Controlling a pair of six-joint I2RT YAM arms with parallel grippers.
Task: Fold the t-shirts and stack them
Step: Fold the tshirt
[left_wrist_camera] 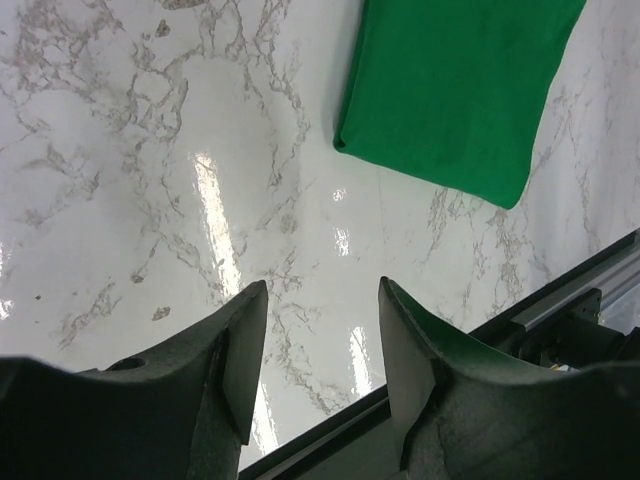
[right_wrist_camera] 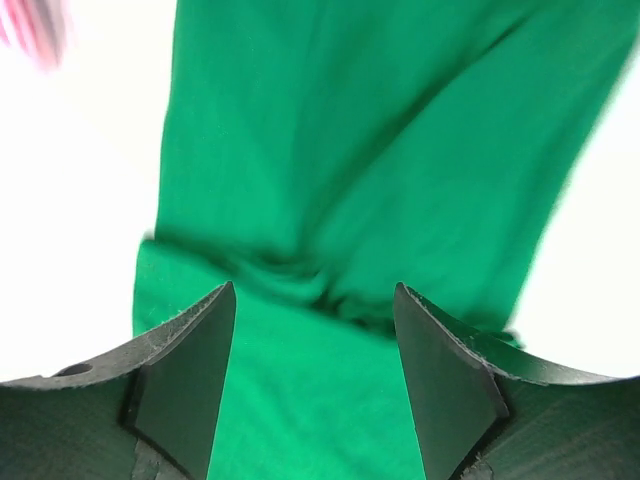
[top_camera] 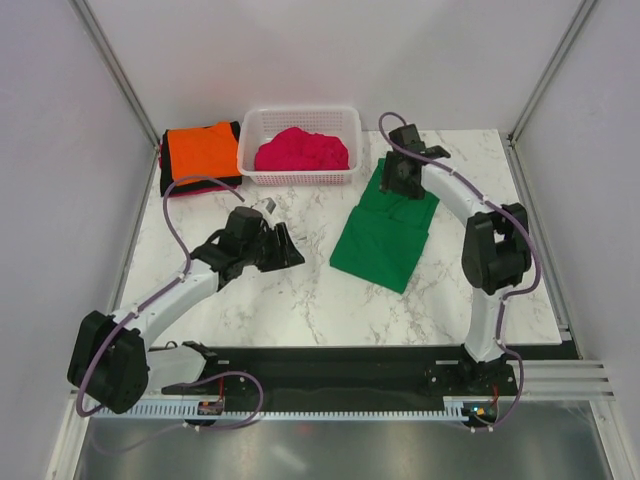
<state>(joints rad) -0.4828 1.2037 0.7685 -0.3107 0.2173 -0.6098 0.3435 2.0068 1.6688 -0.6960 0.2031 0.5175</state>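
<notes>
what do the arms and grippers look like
Both the left arm and right arm have white links with bulky black joints and a purplish cable looping alongside. The left gripper and right gripper are black with broad wedge-shaped fingers.

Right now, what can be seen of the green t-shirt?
The green t-shirt is plain, bright green soft cloth, folded into a long, roughly rectangular panel. It lies flat and at an angle on the marble table, right of centre, its far end near the white basket. A small crease bunches at that far end, where the right tool hangs over it with jaws open. The tool does not touch the cloth.
</notes>
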